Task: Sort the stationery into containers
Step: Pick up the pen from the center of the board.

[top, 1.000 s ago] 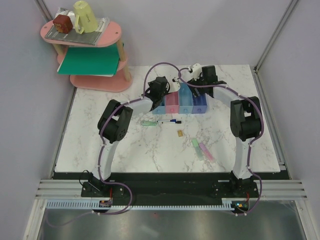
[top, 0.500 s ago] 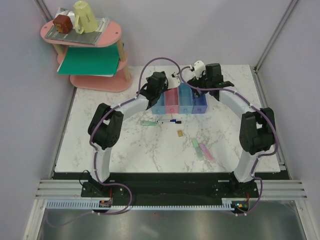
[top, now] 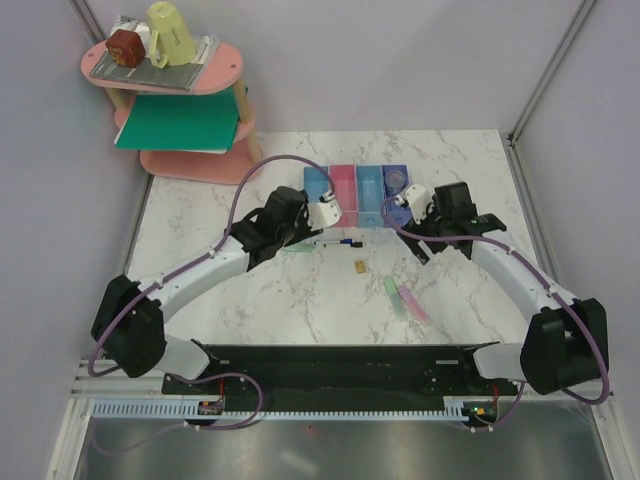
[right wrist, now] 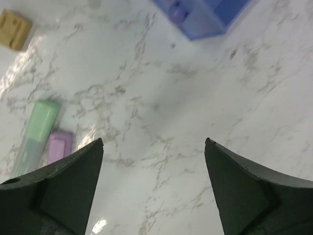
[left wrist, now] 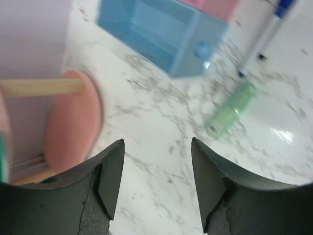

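Note:
Four joined bins [top: 343,205] stand at the back: light blue, pink, light blue, purple-blue. A bluish-grey roll [top: 397,180] lies in the purple-blue bin [right wrist: 205,14]. Two white markers [top: 335,242] and a pale green bar [top: 293,247] lie in front of the bins, and a tan block [top: 358,266] lies nearer. A green bar [top: 391,293] and a pink bar [top: 412,303] lie side by side. My left gripper [top: 283,222] is open and empty over bare table near the green bar [left wrist: 230,110]. My right gripper [top: 428,240] is open and empty over bare table right of the bars [right wrist: 36,134].
A pink tiered shelf [top: 190,160] stands at the back left with a yellow cup [top: 172,32] and a red-brown block [top: 126,45] on top. Its foot [left wrist: 73,122] shows left of my left fingers. Frame posts rise at the back corners.
Both grippers have pulled back from over the bins toward the near side. The bins are now uncovered and the roll shows in the purple-blue bin.

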Robot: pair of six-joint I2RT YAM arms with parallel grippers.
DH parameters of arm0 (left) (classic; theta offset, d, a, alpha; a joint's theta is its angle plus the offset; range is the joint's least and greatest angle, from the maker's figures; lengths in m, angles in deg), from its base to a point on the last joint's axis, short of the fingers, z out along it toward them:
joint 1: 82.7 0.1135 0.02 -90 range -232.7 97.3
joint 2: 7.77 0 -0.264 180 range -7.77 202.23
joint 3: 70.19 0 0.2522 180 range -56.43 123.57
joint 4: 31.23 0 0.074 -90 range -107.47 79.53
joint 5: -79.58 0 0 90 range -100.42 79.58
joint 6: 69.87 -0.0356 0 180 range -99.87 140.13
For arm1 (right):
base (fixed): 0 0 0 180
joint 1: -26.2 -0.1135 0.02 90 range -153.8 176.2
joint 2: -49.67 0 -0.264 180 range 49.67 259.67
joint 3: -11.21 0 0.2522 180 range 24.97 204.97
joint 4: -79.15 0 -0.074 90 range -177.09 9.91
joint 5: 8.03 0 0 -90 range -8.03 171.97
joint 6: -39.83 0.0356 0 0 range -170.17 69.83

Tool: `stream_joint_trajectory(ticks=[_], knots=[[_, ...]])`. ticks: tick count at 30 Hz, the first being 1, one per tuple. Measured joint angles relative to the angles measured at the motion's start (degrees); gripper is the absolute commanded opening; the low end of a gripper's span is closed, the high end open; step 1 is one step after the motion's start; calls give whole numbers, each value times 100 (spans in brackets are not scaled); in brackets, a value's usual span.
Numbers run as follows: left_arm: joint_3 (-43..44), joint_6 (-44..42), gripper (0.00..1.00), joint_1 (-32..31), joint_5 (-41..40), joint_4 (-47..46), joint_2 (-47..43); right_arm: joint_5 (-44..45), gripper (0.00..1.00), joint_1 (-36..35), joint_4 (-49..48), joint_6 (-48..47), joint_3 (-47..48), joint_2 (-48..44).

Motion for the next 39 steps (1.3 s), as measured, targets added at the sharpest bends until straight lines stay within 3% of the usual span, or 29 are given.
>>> stream_joint_trajectory(ticks=[10, 20, 30, 33, 35, 39], knots=[[-1589, 197, 68, 264, 400, 1366, -1403, -278, 88, -103, 726, -76, -949, -439], [-1639, 205, 68, 262, 597, 1659, -2173, -402, 87, -697, 863, -11, -1056, -376], [-1416, 203, 69, 262, 597, 1875, -2223, -254, 81, -1047, 590, 9, -1191, 452], [-1266, 190, 69, 262, 592, 1965, -2223, -208, 73, -1064, 472, -13, -1228, 730], [-1145, 173, 69, 262, 588, 1993, -2225, -151, 61, -1082, 350, 11, -1211, 774], [-935, 122, 70, 262, 564, 2050, -2225, -181, 19, -1102, 236, 31, -1158, 859]])
